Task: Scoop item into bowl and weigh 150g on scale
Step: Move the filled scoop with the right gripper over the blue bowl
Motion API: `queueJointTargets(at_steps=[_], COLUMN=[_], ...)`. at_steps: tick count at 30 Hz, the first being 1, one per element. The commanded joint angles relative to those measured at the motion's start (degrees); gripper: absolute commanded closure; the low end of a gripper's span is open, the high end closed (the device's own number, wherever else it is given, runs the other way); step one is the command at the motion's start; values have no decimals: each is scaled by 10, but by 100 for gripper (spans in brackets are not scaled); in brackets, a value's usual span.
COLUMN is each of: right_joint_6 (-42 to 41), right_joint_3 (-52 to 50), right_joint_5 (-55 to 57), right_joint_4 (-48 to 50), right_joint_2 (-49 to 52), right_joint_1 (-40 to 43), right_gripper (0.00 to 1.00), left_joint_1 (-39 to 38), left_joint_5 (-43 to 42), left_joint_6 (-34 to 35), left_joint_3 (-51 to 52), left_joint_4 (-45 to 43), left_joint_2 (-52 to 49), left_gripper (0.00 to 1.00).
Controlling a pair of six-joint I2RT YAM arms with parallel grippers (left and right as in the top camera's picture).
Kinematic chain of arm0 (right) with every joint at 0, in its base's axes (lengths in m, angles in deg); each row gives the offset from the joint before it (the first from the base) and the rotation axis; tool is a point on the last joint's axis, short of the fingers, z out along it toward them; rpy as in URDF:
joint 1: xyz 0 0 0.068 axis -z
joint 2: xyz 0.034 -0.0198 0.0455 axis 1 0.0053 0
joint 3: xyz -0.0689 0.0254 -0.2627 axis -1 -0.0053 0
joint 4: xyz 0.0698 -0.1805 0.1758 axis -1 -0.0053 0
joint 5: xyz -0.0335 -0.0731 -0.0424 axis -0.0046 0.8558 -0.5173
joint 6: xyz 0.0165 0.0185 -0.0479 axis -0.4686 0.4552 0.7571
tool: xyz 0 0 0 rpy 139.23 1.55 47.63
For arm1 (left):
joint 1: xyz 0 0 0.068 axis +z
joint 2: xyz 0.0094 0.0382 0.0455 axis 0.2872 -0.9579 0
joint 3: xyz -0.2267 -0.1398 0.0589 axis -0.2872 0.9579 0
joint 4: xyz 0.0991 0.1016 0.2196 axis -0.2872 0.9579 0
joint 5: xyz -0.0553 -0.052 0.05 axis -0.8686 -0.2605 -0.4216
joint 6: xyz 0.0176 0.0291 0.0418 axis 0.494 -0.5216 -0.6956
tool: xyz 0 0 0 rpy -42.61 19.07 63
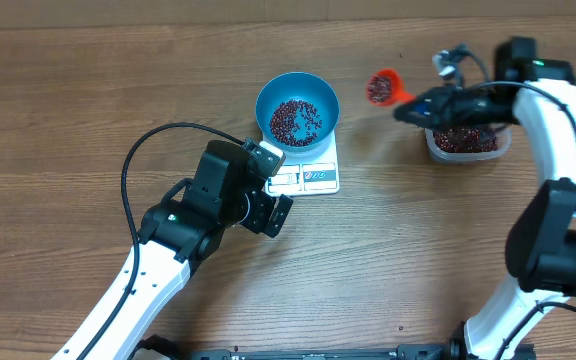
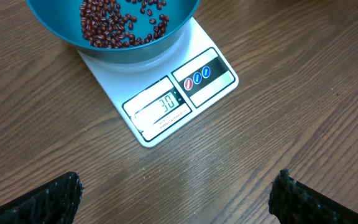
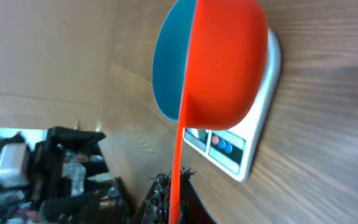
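The blue bowl (image 1: 268, 100) stands on the white scale (image 1: 320, 178) and holds a thin layer of dark red-brown beans (image 1: 296, 118). In the left wrist view the bowl (image 2: 135, 53), its beans (image 2: 114, 22) and the scale (image 2: 213, 93) lie just ahead, and the display shows digits. My left gripper (image 1: 280, 188) (image 2: 176, 196) is open beside the scale's near edge with nothing between its fingers. My right gripper (image 1: 420, 105) (image 3: 176, 199) is shut on the handle of an orange scoop (image 1: 381, 86) (image 3: 225, 62), which carries beans to the right of the bowl (image 3: 166, 68).
A clear plastic tub (image 1: 465, 142) of beans sits at the right, under my right arm. The rest is bare wooden table (image 1: 88, 100). My left arm runs from the lower left towards the scale.
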Motion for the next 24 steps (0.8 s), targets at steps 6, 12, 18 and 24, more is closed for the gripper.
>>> queueJointTargets(at_steps=[6,12,18,24], right_joint_6=[-150,-172,-171,-171], right_joint_3=[35,38,69,105], right_joint_5=[128,258,433,611], right_joint_4=[90,124,113,103], right_joint_2=[1,1,0,0], right_joint_1=[-120,-190,-253,-315], right_gripper=[96,96,96,96], left_joint_1=[3,3,3,3], left_joint_5=[3,3,4,3], left_joint_6=[-5,-5,-5,-5], left_joint_3=[-12,-12,-12,-12], left_joint_4=[0,0,0,0], left_joint_2=[-2,-2,-2,-2], left_gripper=[1,0,0,0])
